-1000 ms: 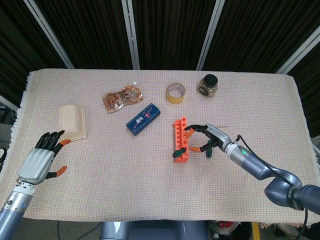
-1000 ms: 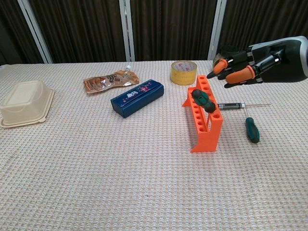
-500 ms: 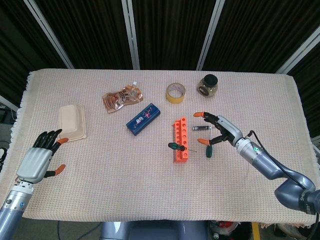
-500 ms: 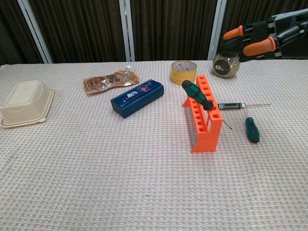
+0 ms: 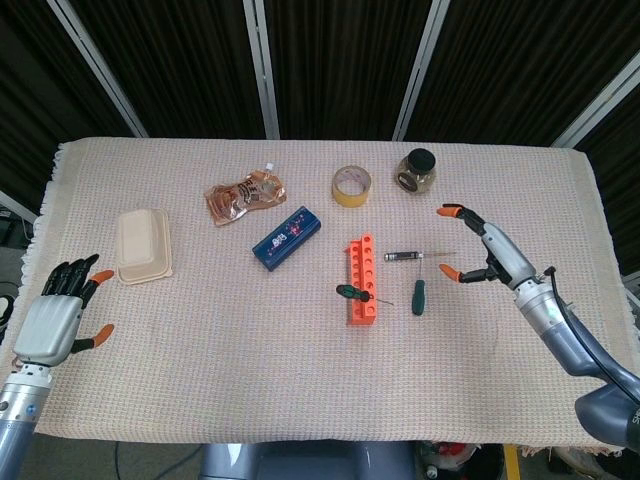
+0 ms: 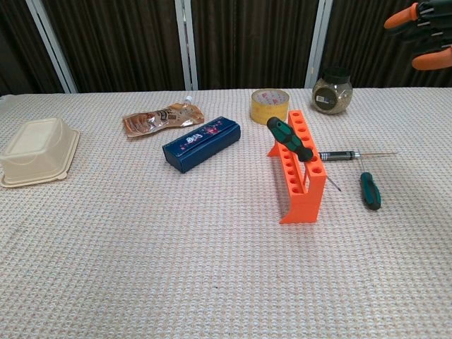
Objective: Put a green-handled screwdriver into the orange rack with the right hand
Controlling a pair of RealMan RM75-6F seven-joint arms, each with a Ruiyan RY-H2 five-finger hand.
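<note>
Rising and drawing back to the right, the right hand (image 5: 487,252) is now hovering well apart from the orange rack (image 5: 362,279), fingers spread and holding nothing. One green-handled screwdriver (image 6: 293,141) is sitting tilted in a rack hole, its handle leaning left. Another screwdriver (image 5: 418,296) is lying on the counter (image 5: 300,370) beside the rack. At the counter's left edge the left hand (image 5: 58,321) is hovering open.
</note>
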